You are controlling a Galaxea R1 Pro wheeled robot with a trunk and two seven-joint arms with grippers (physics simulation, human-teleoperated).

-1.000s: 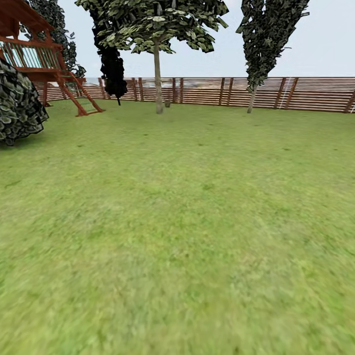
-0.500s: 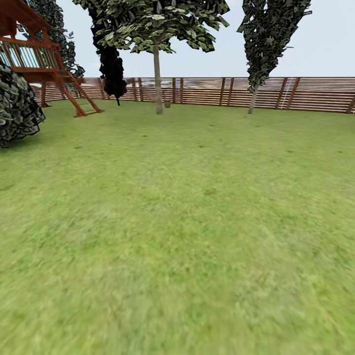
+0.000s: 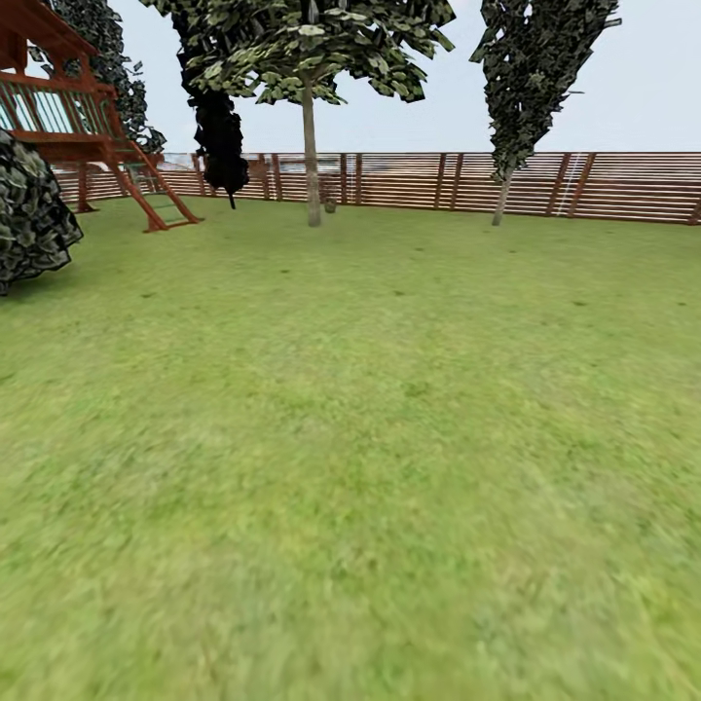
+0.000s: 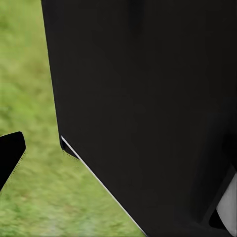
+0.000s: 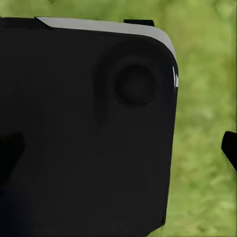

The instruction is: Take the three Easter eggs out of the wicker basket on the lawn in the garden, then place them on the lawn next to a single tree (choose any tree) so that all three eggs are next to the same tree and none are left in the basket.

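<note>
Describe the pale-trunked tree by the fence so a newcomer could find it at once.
Follow the brown slatted fence along the far edge of the lawn. In front of it, left of centre, stands the tree, with a small dark object at its foot. Unlike the dark columnar trees on either side, it has a bare, straight, pale trunk under a wide, lighter green crown.

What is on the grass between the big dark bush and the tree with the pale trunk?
In the head view, the wooden play tower with its slanted ladder stands between the bush and the tree, set further back on the lawn.
</note>
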